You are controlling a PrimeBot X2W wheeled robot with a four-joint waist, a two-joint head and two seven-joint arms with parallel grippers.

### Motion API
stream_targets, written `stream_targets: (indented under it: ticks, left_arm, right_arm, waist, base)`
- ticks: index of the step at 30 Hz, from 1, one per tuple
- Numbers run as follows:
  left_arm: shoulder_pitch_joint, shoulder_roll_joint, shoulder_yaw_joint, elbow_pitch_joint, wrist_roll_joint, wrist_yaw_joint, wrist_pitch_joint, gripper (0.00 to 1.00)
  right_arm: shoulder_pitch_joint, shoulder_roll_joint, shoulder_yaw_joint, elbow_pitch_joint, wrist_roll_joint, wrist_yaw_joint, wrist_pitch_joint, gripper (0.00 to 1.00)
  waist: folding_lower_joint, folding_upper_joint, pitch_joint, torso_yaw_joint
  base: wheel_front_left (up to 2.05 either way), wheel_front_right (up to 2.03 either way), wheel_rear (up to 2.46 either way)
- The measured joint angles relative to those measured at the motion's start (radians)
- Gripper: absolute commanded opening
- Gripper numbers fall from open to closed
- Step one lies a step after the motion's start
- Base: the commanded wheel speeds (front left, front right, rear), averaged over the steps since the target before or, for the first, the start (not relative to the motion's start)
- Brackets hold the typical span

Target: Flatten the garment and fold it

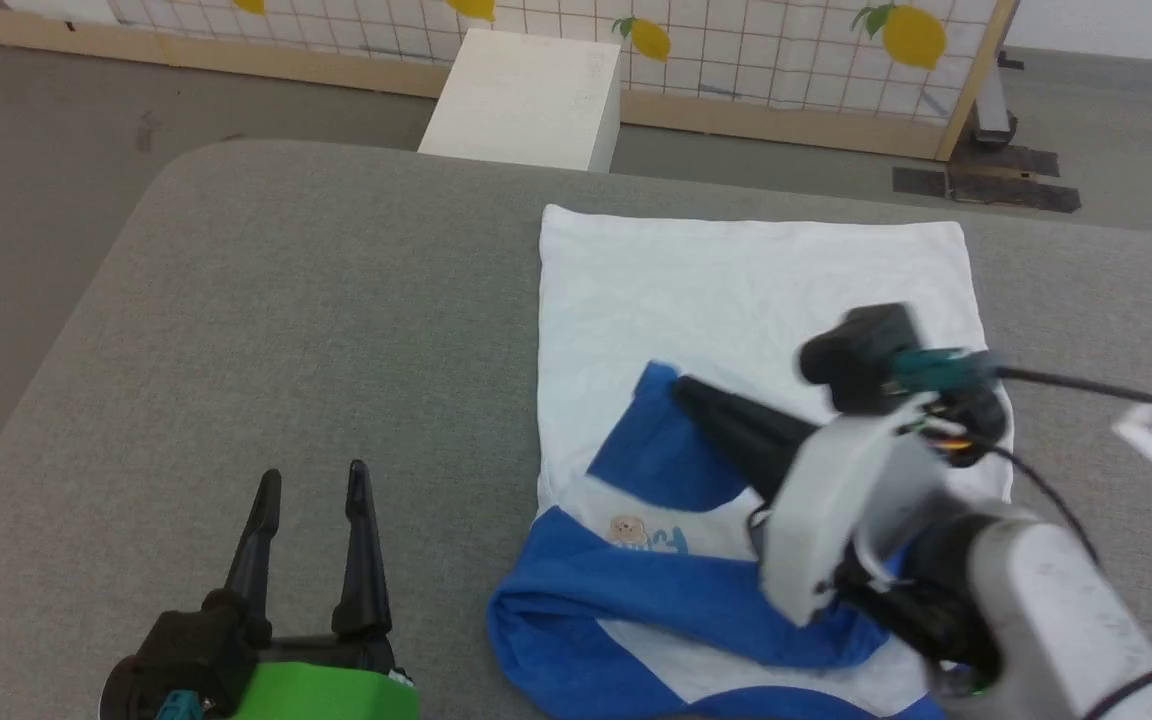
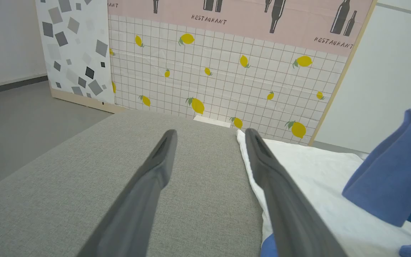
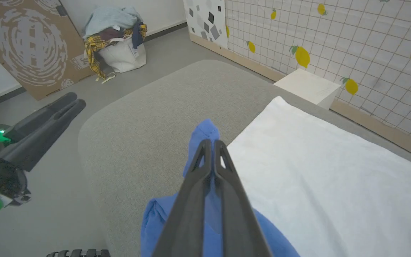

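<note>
The garment (image 1: pixel 736 290) lies on the grey table (image 1: pixel 316 320), its white body spread flat at the far end and its blue sleeves and sides bunched at the near end. My right gripper (image 1: pixel 684 388) is shut on a blue sleeve (image 1: pixel 661 440) and holds it lifted over the white body; in the right wrist view the blue cloth (image 3: pixel 202 139) sticks out past the closed fingertips of that gripper (image 3: pixel 211 142). My left gripper (image 1: pixel 314 478) stands open over bare table, left of the garment, and the left wrist view has its fingers (image 2: pixel 162 153) beside the white edge (image 2: pixel 259 171).
A white box (image 1: pixel 526 100) stands on the floor beyond the table's far edge, before a lemon-patterned screen (image 1: pixel 736 40). A bag heaped with clothes (image 3: pixel 116 39) and a cardboard sheet (image 3: pixel 27 43) sit on the floor farther off.
</note>
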Motion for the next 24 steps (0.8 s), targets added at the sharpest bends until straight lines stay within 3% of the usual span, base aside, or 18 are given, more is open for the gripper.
stream_targets:
  ticks: [8, 15, 16, 17, 24]
  left_arm:
    - [-0.013, -0.003, -0.007, 0.025, -0.006, -0.009, -0.009, 1.0]
    - [-0.018, -0.009, -0.012, 0.052, -0.01, -0.013, -0.017, 1.0]
    - [-0.018, -0.009, -0.014, 0.055, -0.01, -0.013, -0.018, 1.0]
    - [-0.02, -0.01, -0.015, 0.058, -0.01, -0.013, -0.018, 1.0]
    - [-0.032, 0.001, -0.013, 0.059, -0.01, -0.017, -0.018, 1.0]
  right_arm:
    - [-0.061, 0.025, 0.228, 0.309, -0.058, 0.0, -0.145, 0.0]
    - [-0.094, 0.088, 0.284, 0.586, -0.067, 0.0, -0.294, 0.0]
    - [-0.1, 0.094, 0.284, 0.609, -0.068, 0.0, -0.311, 0.33]
    - [-0.109, 0.099, 0.283, 0.632, -0.068, 0.0, -0.332, 1.0]
    - [-0.186, 0.117, 0.247, 0.65, -0.017, 0.0, -0.375, 1.0]
  waist:
    - [0.0, 0.0, 0.03, 0.044]
    - [0.0001, 0.0, 0.039, 0.069]
    - [0.0, 0.0, 0.038, 0.069]
    - [0.0001, 0.0, 0.035, 0.069]
    - [0.0, 0.0, 0.018, 0.045]
  base:
    - [0.0, 0.0, 0.0]
    - [0.0, 0.0, 0.0]
    - [0.0, 0.0, 0.0]
    - [0.0, 0.0, 0.0]
    - [0.0, 0.0, 0.0]
